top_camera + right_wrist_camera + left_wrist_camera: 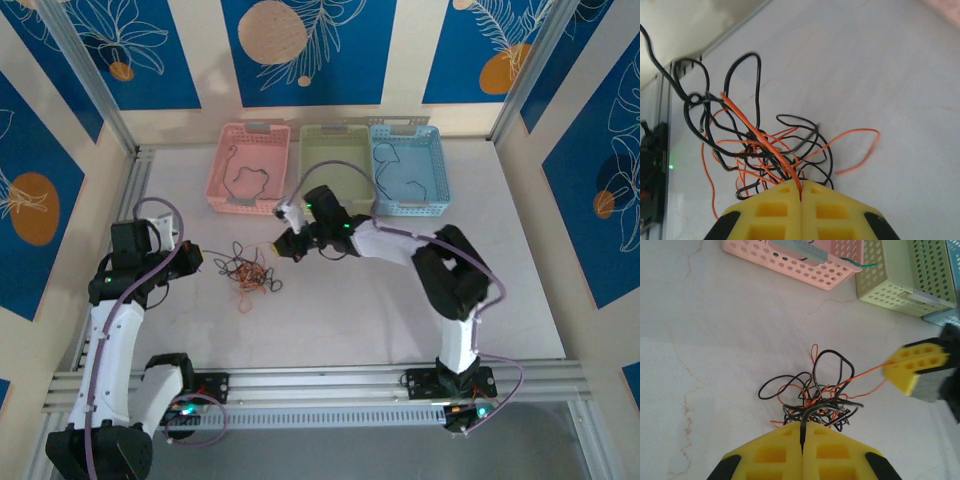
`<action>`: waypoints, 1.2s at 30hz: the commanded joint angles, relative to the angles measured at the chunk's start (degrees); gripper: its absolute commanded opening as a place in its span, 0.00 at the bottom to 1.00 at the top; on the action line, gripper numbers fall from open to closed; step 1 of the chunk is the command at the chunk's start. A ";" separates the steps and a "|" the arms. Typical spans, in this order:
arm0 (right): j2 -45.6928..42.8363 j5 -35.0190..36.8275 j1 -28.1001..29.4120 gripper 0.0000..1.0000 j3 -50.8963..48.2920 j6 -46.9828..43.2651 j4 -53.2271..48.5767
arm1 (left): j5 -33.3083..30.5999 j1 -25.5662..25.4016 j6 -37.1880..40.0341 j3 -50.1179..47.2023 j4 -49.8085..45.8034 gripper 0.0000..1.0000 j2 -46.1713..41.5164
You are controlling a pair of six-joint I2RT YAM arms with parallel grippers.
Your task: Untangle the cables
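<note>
You are in the middle of the pulling-apart step. The cables are sitting as one clump [248, 275] of black and orange wire on the surface [380, 310], between your two arms and nearer than the baskets.

The left gripper [802, 427] is pressing its jaws together on a black strand [807, 415] at the near edge of the knot. The right gripper [800, 186] is clamping its jaws on an orange strand [760, 139] on the opposite side. So you are holding the tangle from both ends, with no wire freed yet.

The next move probably calls for drawing the right arm away from the left, slowly, while the left is anchoring the black wire. Be watching whether the orange wire is sliding out through the loops or dragging the whole knot along. If it is dragging, you are likely tightening it, and a regrip closer to the knot would serve better.

The left wrist view is giving you what the right wrist view is not: the orange wire running nearly straight from the knot across to the right arm's yellow fingers, so little slack is left there. The right wrist view is showing how that orange wire is passing over several black loops before entering the jaws. From above, you are also seeing a dark wire [245, 180] lying in the pink basket [245, 207] and a black wire [400, 175] in the blue basket [412, 209]. The green basket [335, 170] is holding nothing.
</note>
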 commanded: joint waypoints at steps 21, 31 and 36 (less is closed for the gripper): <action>-50.14 23.15 -49.30 0.00 -40.71 27.18 -3.16 | -0.44 -0.47 -0.40 0.00 0.14 0.00 -1.25; -47.60 16.38 -48.91 0.00 -40.41 26.71 -1.14 | 0.66 -0.49 -0.40 -0.17 0.54 0.00 -0.78; -45.18 11.58 -40.06 0.00 -37.34 22.45 -1.96 | 3.37 -0.69 -0.44 -0.52 1.28 0.00 0.55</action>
